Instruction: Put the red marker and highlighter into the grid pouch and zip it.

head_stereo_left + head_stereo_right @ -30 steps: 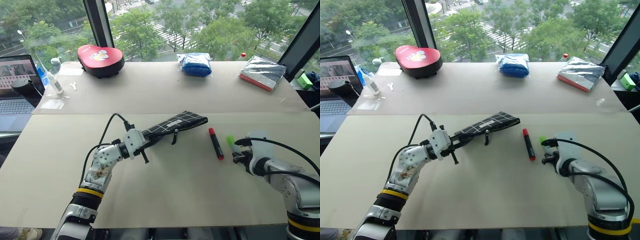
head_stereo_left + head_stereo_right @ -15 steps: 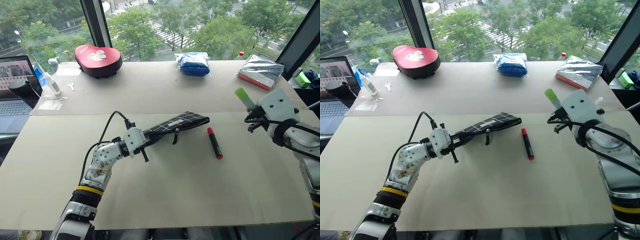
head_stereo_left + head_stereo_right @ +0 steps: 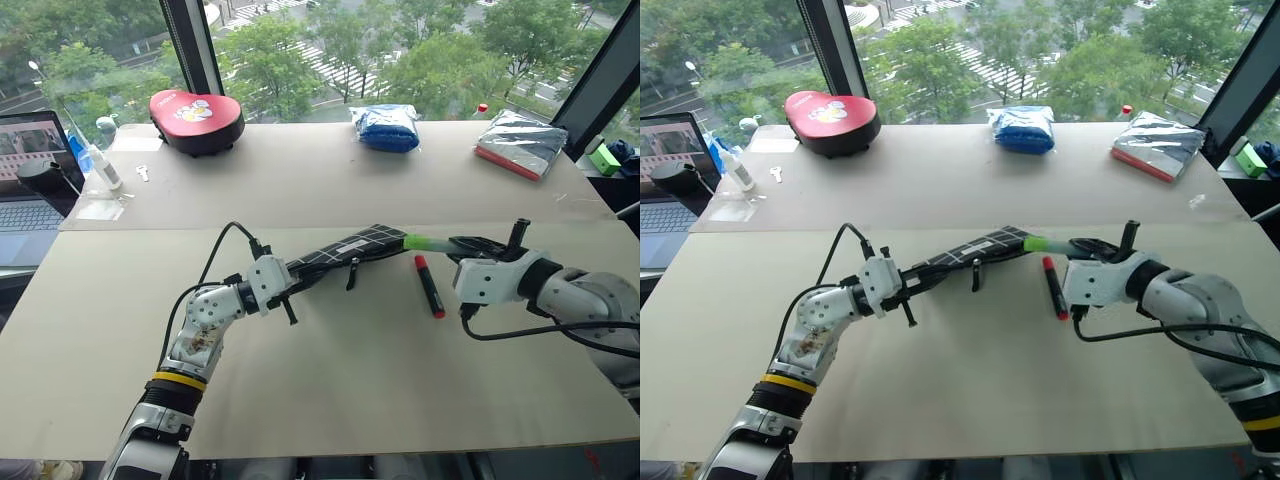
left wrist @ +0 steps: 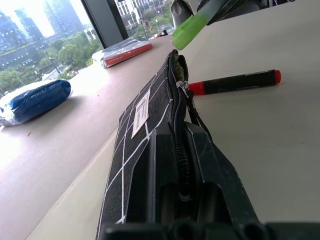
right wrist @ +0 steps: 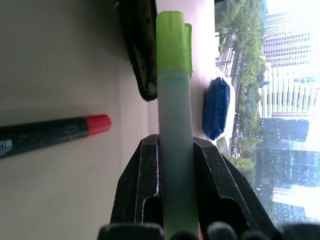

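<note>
The pale table (image 3: 330, 380) shows its near edge at the bottom of the frame, and a laptop (image 3: 30, 170) at its far left is cut off by the picture's border; wide bare board lies in front of both arms. Along the far side sit a red case (image 3: 200, 118), a blue bundle (image 3: 388, 127) and a silver packet (image 3: 522, 144), well apart from the work. The grid pouch (image 3: 352, 249) is held up off the board at a slant: the left gripper (image 3: 283, 285) is clamped tight on its near end, hiding that end, with the zipper edge along the near side. The right gripper (image 3: 462, 247) has its jaws closed on the highlighter (image 3: 428, 242), whose lime cap points at the pouch's far corner; whether cap and fabric touch cannot be told. The red marker (image 3: 430, 285) lies flat on the table just below, between pouch and right gripper.
</note>
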`<state>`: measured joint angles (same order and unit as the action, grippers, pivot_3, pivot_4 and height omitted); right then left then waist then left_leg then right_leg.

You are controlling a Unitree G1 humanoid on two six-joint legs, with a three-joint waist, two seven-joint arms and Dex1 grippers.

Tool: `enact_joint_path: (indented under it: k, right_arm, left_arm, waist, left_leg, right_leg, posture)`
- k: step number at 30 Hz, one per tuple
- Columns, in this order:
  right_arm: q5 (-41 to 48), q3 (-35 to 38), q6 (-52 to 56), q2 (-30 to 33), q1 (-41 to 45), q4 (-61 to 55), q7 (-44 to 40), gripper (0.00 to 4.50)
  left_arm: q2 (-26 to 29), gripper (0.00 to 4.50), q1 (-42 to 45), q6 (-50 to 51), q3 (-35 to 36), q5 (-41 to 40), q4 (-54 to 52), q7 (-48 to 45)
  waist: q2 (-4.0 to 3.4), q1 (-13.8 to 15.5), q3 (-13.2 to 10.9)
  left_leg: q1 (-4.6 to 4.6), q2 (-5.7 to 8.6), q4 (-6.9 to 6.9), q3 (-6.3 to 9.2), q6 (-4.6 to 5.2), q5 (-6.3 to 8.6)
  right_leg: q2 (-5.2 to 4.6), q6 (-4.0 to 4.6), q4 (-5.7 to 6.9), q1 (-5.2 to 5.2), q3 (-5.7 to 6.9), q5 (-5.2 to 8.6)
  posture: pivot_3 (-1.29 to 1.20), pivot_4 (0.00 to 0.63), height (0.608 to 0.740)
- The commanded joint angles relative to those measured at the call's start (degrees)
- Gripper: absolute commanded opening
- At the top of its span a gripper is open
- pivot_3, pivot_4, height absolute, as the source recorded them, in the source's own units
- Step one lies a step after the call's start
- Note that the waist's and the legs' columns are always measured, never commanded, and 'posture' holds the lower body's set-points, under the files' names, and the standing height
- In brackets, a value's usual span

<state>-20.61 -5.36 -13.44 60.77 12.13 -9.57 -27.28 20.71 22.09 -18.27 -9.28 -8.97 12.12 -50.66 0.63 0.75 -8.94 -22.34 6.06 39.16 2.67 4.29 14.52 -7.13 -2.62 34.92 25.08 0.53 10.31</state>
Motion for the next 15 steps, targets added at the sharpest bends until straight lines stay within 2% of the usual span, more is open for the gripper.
enact_joint_path:
  k: [1,15]
  right_arm:
    - [-2.8,1.8,-4.7,-0.4,0.9,1.3,2.1,0.42]
    - [-8.4,-2.3,-8.0,-7.0,7.2,6.2,1.2,0.42]
  left_arm:
    - [0.0,0.00,1.0,-1.0,0.6,-0.2,-1.5,0.3]
    - [-0.7,0.00,1.2,-0.8,-0.1,0.2,-1.1,0.7]
  waist:
    - [0.00,0.0,0.0]
    - [0.00,0.0,0.0]
  left_leg:
    - [0.00,0.00,0.00,0.00,0.00,0.00]
    - [0.01,0.00,0.00,0.00,0.00,0.00]
  right_leg:
    - [0.00,0.00,0.00,0.00,0.00,0.00]
    - [0.02,0.01,0.00,-0.01,-0.03,0.00]
  posture:
    - [0.00,0.150,0.740]
    - [0.00,0.150,0.740]
